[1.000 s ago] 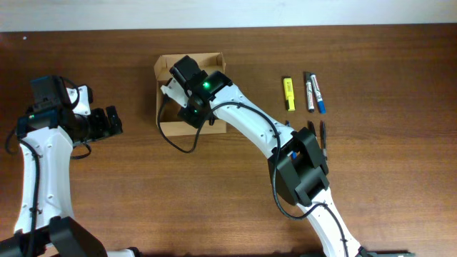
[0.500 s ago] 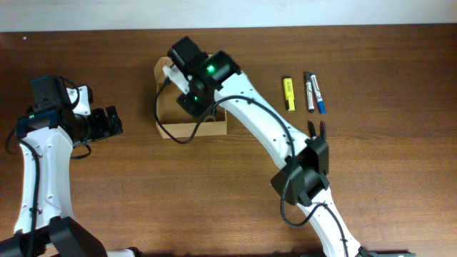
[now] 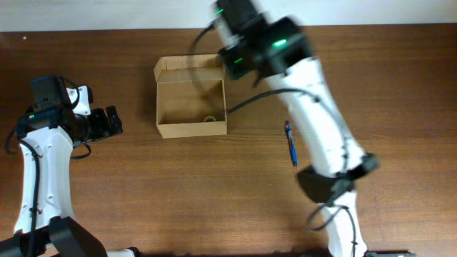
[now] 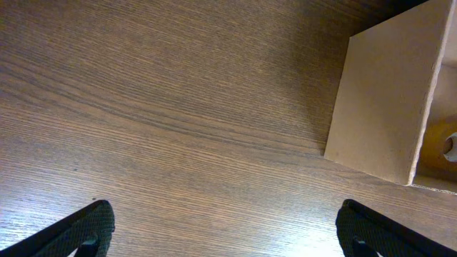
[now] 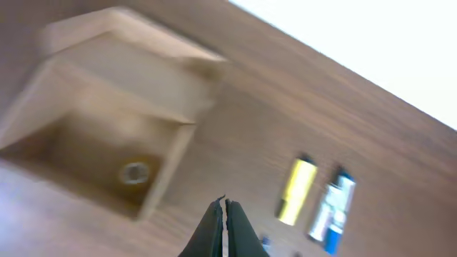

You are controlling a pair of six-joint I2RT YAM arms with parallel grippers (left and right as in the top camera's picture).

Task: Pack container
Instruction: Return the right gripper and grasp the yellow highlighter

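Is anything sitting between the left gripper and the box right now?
Nothing visible. Only bare table lies between the open left gripper and the near side wall of the container, in both the overhead and left wrist views.

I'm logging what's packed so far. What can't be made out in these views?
- Small round item in the cardboard box: too small overhead, blurred in the right wrist view, cut by the frame edge in the left wrist view.
- Yellow highlighter and blue marker: hidden overhead by the right arm, blurred in the right wrist view.
- Right gripper: lost overhead in motion blur.
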